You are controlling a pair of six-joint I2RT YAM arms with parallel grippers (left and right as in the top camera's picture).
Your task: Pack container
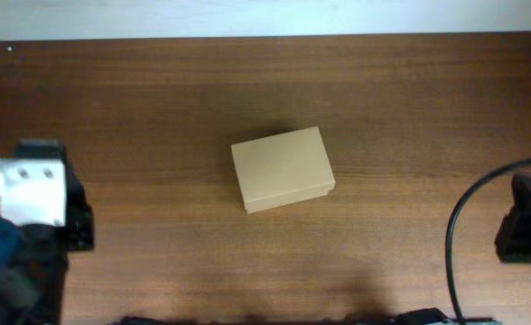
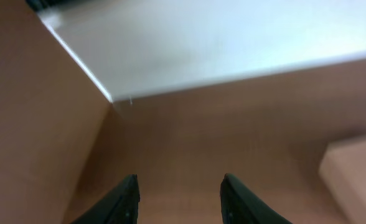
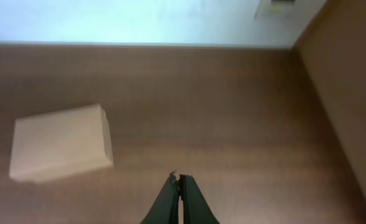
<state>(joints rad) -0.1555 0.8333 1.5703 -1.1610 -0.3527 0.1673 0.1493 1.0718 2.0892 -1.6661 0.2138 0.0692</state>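
The container [image 1: 283,169] is a small tan cardboard box with its lid shut, lying in the middle of the wooden table. It shows at the right edge of the left wrist view [image 2: 357,171] and at the left of the right wrist view [image 3: 60,142]. My left gripper [image 2: 178,186] is open and empty, far to the left of the box. My right gripper [image 3: 179,179] is shut with nothing between its fingers, far to the right of the box. In the overhead view only the arm bodies show, at the left edge [image 1: 32,203] and the right edge [image 1: 526,217].
The brown wooden table [image 1: 157,108] ends at a pale wall along its far edge [image 1: 265,18]. A black cable [image 1: 455,244] loops by the right arm.
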